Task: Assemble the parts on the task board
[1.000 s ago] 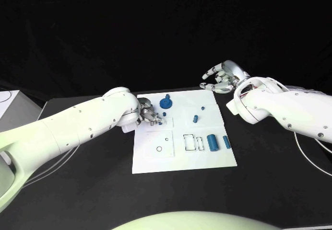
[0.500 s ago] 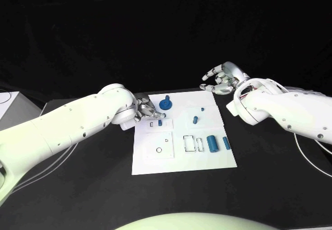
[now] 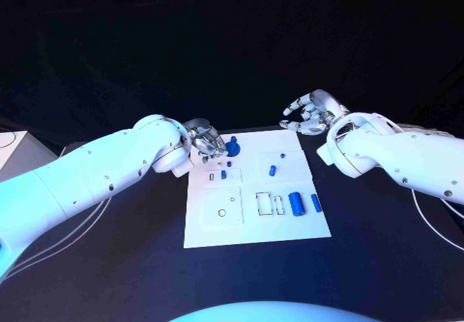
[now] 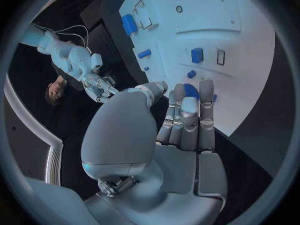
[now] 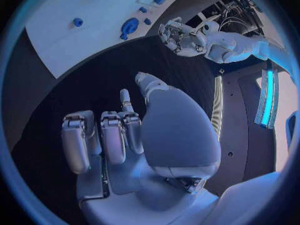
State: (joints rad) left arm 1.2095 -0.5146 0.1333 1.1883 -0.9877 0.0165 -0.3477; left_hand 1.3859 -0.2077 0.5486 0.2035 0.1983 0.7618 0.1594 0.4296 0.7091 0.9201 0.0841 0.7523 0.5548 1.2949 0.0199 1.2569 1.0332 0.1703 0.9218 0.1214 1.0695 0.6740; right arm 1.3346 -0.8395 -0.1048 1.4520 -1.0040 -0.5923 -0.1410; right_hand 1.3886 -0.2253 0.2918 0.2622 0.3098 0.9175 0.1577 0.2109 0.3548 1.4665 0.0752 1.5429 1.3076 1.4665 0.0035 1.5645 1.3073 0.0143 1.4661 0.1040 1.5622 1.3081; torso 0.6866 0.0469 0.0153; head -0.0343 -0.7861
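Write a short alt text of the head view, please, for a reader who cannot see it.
A white task board lies mid-table with small blue parts on it. The left hand is at the board's far left corner by a round blue part; the right hand, holding nothing, is raised beyond the far right corner.

Robot lab: black table [image 3: 116, 268], dark backdrop.

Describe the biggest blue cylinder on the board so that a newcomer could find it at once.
Start at the white task board in the middle of the black table and go to its right side, toward the robot. The blue cylinder lies there, just right of two outlined rectangles. It is far thicker than the thin blue pin lying at its right.
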